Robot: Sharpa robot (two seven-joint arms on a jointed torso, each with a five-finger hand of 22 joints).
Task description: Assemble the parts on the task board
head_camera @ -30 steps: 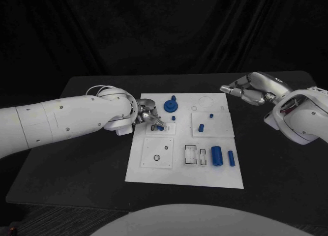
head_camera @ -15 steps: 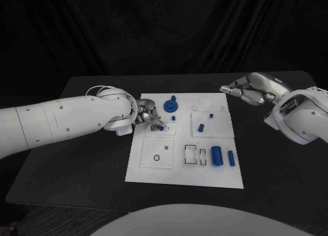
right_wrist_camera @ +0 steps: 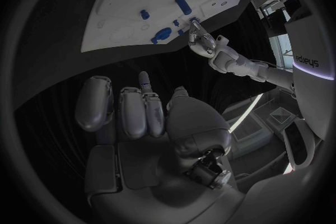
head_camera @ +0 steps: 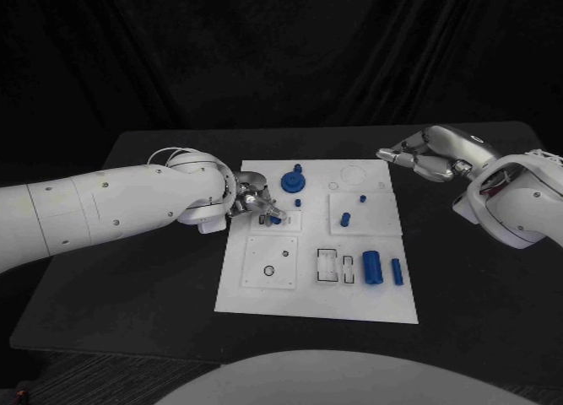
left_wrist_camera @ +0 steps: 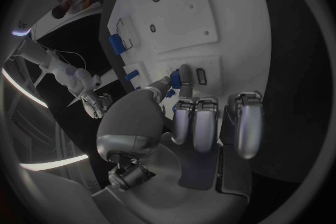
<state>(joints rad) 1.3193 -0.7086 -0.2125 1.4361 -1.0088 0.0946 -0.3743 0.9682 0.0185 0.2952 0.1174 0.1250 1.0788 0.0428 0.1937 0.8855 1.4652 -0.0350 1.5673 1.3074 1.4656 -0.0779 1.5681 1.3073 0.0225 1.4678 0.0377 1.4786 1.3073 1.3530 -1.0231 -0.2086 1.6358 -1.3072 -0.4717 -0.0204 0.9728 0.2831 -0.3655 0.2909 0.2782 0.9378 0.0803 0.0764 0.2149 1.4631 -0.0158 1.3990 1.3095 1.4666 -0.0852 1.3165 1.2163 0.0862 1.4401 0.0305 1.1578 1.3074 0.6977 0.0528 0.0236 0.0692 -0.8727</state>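
Observation:
The white task board (head_camera: 317, 304) lies in the middle of the black table. My left hand (head_camera: 255, 202) is over the board's left edge and pinches a small blue part (head_camera: 272, 219) between thumb and a finger, right at a small oblong plate. The left wrist view shows that small blue part (left_wrist_camera: 174, 79) at the fingertips of the left hand (left_wrist_camera: 189, 123). My right hand (head_camera: 421, 156) hovers off the board's far right corner. Its fingers are curled in on nothing, as on the right hand (right_wrist_camera: 140, 117) in its own wrist view.
On the board are a round blue knob (head_camera: 292, 179), two small pegs (head_camera: 298, 202) (head_camera: 361, 199), a short cylinder (head_camera: 344, 219), a large blue cylinder (head_camera: 371, 267) and a narrow blue bar (head_camera: 397, 271). Bare black table surrounds the board.

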